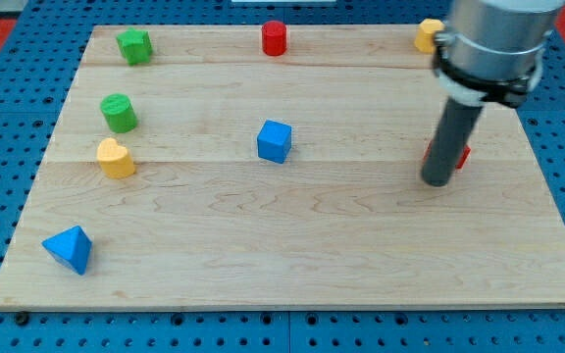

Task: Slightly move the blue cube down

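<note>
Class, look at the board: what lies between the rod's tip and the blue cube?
Nothing. In the camera view, only bare wood lies between my tip, at the view's right, and the blue cube.

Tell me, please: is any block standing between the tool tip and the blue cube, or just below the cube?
Nothing visible does. My tip is to the view's right of the blue cube, with bare board between. A red block sits behind the rod. Below the cube is bare too.

One camera looks down at a slant over the whole wooden board (292, 255).
</note>
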